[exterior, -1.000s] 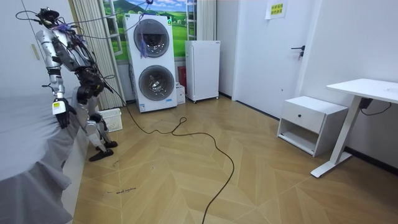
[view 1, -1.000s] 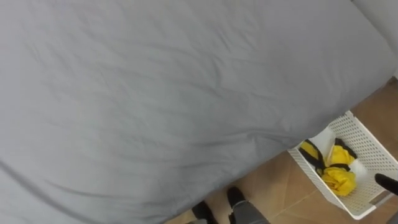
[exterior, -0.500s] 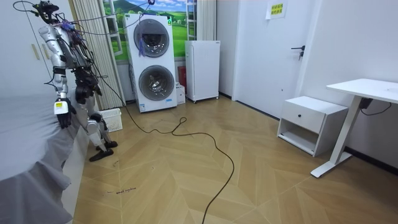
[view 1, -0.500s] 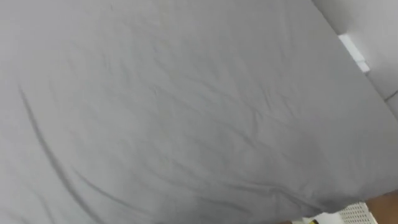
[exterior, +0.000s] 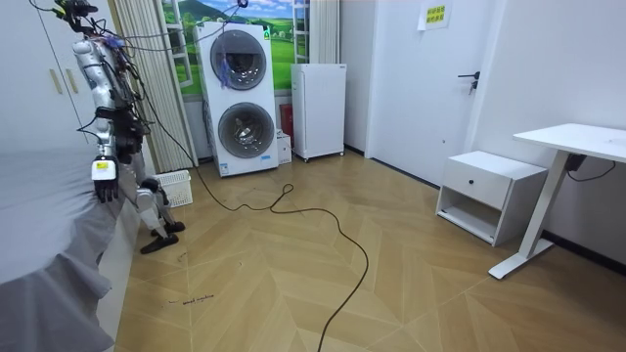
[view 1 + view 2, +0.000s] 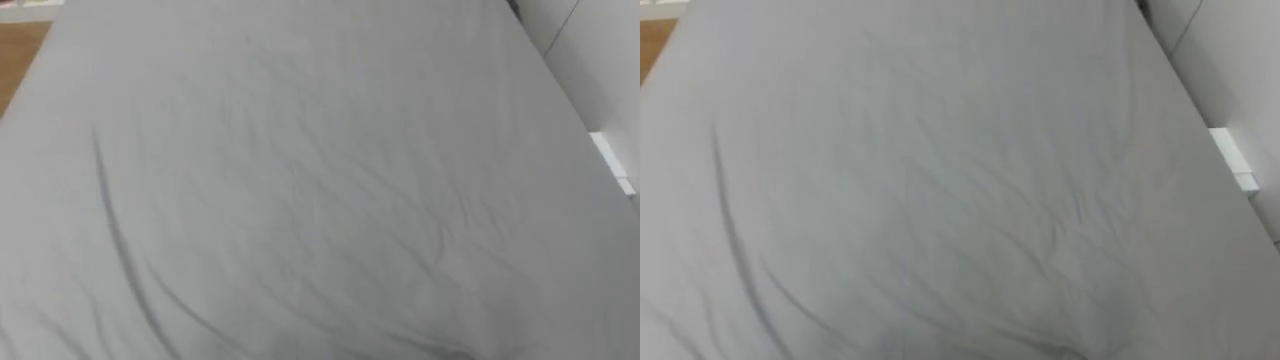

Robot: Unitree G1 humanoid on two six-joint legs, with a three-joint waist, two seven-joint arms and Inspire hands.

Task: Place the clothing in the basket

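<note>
Left hand (image 5: pixel 104 187) hangs by a wrinkly grey sheet (image 6: pixel 300 180); I cannot tell its pose. Holey white basket (image 5: pixel 176 186) nearby.

A plain pale grey cloth bedsheet (image 6: pixel 300 180), faintly creased. The slatted plastic laundry basket (image 5: pixel 176 187) is white, like the stacked washing machines (image 5: pixel 238 98) with dark round doors. Tan wooden floor (image 5: pixel 293 288) in herringbone pattern.

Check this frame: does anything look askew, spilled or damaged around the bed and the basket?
Nothing stands out. The grey sheet is only lightly creased, and the white basket stands upright on the floor beside the robot's legs.
</note>
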